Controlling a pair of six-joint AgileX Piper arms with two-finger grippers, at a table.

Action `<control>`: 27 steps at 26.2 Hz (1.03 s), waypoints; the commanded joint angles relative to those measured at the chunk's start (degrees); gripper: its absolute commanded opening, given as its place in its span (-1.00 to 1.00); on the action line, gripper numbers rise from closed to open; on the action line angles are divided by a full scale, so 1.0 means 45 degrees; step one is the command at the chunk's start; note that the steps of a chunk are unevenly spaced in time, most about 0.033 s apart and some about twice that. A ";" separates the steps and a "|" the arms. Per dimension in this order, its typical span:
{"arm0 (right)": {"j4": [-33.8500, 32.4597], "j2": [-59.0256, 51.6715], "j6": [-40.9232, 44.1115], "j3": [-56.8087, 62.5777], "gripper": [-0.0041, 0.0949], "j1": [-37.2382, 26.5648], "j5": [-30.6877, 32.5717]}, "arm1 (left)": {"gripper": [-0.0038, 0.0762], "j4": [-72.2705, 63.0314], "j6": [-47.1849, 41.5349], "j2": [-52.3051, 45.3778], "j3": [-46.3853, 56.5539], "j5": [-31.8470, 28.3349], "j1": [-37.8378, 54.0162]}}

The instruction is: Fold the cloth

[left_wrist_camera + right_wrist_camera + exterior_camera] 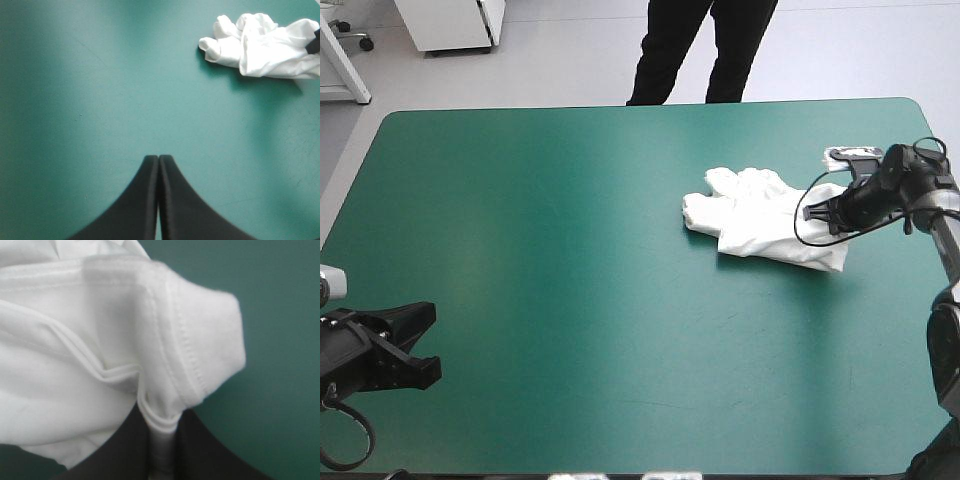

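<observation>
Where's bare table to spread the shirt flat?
Bare: the whole middle and left of the table, from the T-shirt to the left edge, and the near strip right of the left gripper. Crowded: far right, where the right gripper holds the T-shirt.

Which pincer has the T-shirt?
The right pincer, shut on a hemmed fold of the T-shirt; the left pincer is shut on nothing, over bare teal-green cover well away.

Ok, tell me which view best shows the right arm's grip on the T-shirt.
The right wrist view: the T-shirt has a stitched hem pinched between the all-but-shut right jaws. The high view shows it whole, crumpled, the grip too small to judge. The left wrist view shows it only far ahead.
</observation>
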 commanded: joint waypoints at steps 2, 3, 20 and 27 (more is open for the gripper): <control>-0.1011 -0.1811 0.0423 0.1328 -0.95 -0.1340 -0.1338 | -0.93 -0.0145 -0.0072 0.0118 -0.0261 0.0192 -0.0016; -0.1332 -0.2098 0.0596 0.1644 -0.95 -0.1725 -0.1457 | -0.93 -0.0145 -0.0072 0.0118 -0.0261 0.0192 -0.0016; -0.3371 -0.2763 0.2779 0.2100 -0.94 -0.3517 -0.1236 | -0.93 -0.0145 0.0191 0.0118 -0.0261 -0.0132 -0.0016; -0.2947 -0.2739 0.2432 0.1995 0.06 -0.3517 -0.0412 | -0.93 -0.0187 0.0231 0.0118 -0.0261 -0.0132 -0.0016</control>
